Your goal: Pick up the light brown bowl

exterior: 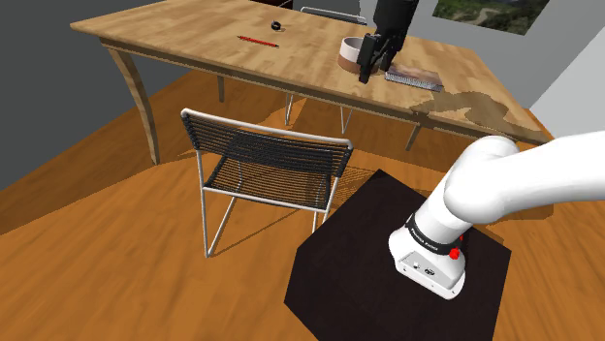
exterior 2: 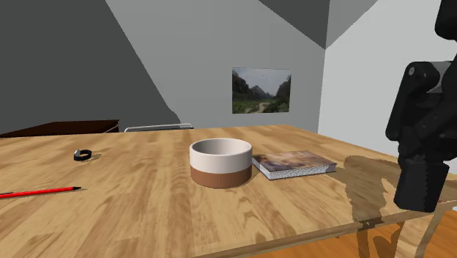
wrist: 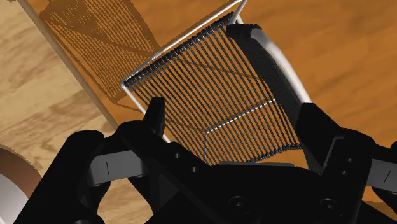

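1. Site: a grey-walled room with an orange wood floor. A long light wooden table (exterior: 194,39) carries the items.
2. Hand: my all-black two-finger gripper (wrist: 234,111) hangs at the table's near edge, fingers spread, nothing between them. Through the gap I see the black wire-mesh metal chair (wrist: 216,95), not the target.
3. Risk: I judge my aim is off. The bowl lies outboard of one finger, so closing here would catch air. Dropping straight down could strike the table edge. A careless sideways sweep could clip the rim and push the bowl into the flat picture-covered book (exterior 2: 293,163) just beside it.
4. Target: a round straight-walled bowl (exterior 2: 220,163), cream band above, light brown below, pale inside. It stands upright on the table between the book and a thin red pencil (exterior 2: 40,192).
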`<state>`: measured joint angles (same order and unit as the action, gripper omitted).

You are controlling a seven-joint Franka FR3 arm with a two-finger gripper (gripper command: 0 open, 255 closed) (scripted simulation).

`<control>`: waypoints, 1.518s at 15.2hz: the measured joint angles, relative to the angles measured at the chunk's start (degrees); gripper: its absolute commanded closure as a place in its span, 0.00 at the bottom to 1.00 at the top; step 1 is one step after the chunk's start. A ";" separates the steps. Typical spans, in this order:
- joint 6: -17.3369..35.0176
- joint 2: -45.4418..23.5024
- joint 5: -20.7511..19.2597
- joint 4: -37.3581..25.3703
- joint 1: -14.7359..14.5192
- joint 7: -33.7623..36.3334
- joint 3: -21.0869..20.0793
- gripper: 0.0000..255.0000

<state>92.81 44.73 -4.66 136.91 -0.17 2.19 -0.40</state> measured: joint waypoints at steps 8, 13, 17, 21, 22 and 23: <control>4.28 -10.17 -2.73 -5.85 1.85 -6.31 6.08 0.00; 6.64 -18.98 -3.72 -12.24 3.14 -12.30 11.20 0.00; 7.86 -27.06 -2.94 -18.94 3.70 -16.69 14.55 0.00; 7.86 -35.46 -1.12 -26.98 4.62 -21.71 17.79 0.00; 8.23 -37.52 -0.55 -28.54 4.95 -22.92 18.52 0.00; 7.82 -39.58 0.12 -30.78 5.22 -24.01 19.09 0.00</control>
<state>100.64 5.14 -4.54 106.12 5.05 -21.83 18.70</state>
